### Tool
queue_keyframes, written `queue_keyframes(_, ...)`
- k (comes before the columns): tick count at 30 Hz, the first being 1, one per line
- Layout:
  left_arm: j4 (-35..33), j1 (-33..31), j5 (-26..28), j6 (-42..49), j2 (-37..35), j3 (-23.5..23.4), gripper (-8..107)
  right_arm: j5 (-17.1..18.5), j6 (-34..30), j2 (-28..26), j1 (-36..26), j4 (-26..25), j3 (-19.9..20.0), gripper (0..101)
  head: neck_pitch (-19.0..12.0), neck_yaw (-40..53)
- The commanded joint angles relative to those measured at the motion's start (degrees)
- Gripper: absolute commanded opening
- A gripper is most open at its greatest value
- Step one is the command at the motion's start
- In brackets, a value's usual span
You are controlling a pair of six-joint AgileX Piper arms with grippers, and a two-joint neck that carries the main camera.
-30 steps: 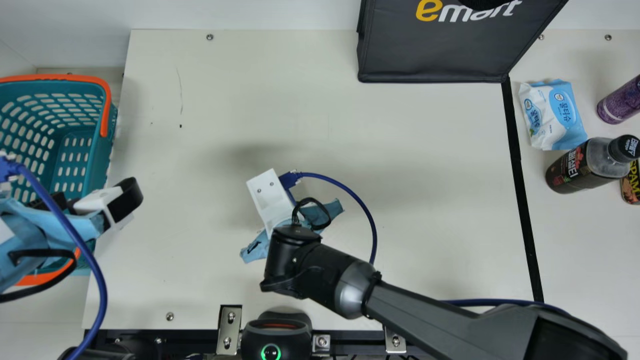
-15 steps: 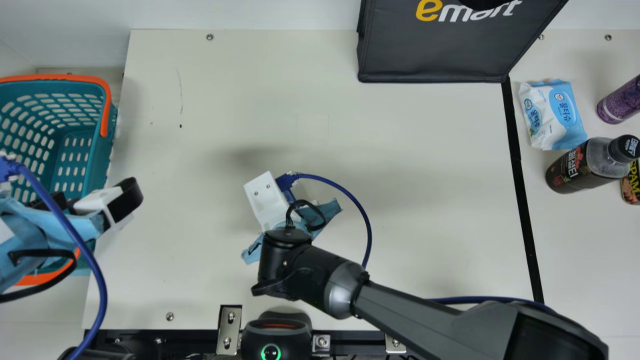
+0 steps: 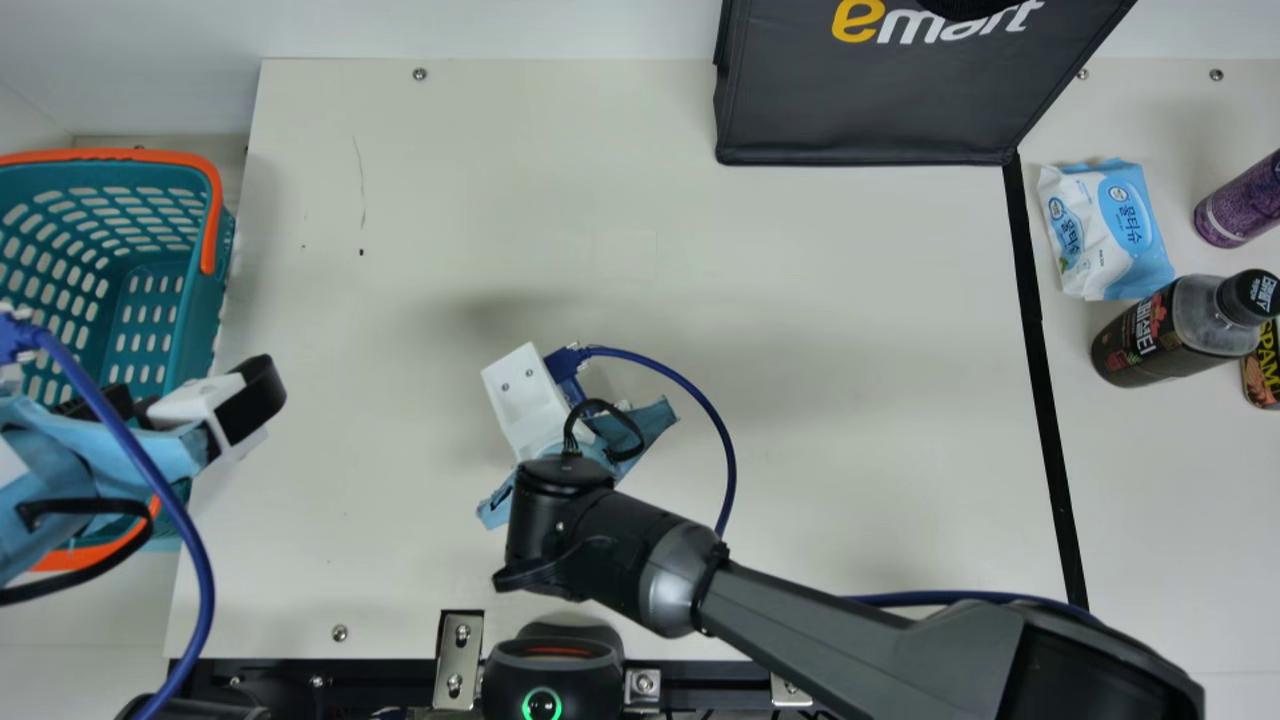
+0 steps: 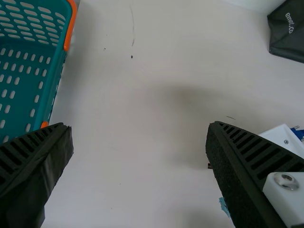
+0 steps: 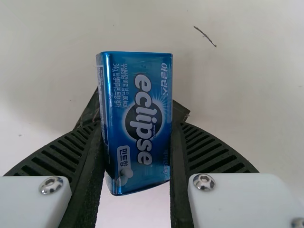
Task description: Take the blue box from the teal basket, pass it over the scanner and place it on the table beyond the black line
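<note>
In the main view my right gripper (image 3: 525, 400) is over the middle of the table, its white housing showing above the black wrist. The right wrist view has my right gripper (image 5: 137, 124) shut on the blue box (image 5: 142, 102), a ribbed finger against each side. My left gripper (image 3: 185, 402) is at the near right part of the teal basket (image 3: 190, 330), partly over its rim. Seen in the left wrist view, my left gripper (image 4: 138, 127) is open, bare table between its fingers. The scanner (image 3: 548, 665), with a green ring light, sits at the table's near edge.
The black line (image 3: 1045, 400) runs down the table's right side. Beyond it are a wipes pack (image 3: 1105, 230), a dark bottle (image 3: 1150, 335), a purple container (image 3: 1240, 205) and a can (image 3: 1262, 370). A black bag (image 3: 870, 110) stands at the back.
My right arm has shifted a little to the left in the main view, its gripper with it. My left arm has kept still.
</note>
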Motion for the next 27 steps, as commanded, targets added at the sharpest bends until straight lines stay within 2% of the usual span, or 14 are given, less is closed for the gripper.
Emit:
queue_keyframes(1, 0.0, 0.0, 0.0, 0.0, 0.0, 0.0, 90, 0.1, -0.2, 0.0, 0.0, 0.1, -0.2, 0, -1.7, 0.1)
queue_keyframes(4, 0.0, 0.0, 0.0, 0.0, 0.0, 0.0, 90, 0.4, -0.3, 0.0, 0.1, 0.3, -0.5, 0, -1.7, 0.1)
queue_keyframes(16, 0.0, 0.0, 0.0, 0.0, 0.0, 0.0, 90, 0.8, -0.3, -1.0, -1.0, 1.5, -0.8, 0, -1.7, -15.9)
queue_keyframes(19, 0.0, 0.0, 0.0, 0.0, 0.0, 0.0, 90, 0.6, 0.0, -1.9, -2.0, 2.0, 0.0, 0, -1.7, -19.9)
queue_keyframes(27, 0.0, 0.0, 0.0, 0.0, 0.0, 0.0, 90, -0.2, 1.3, -6.5, -6.3, 3.4, 4.6, 0, -1.7, -19.9)
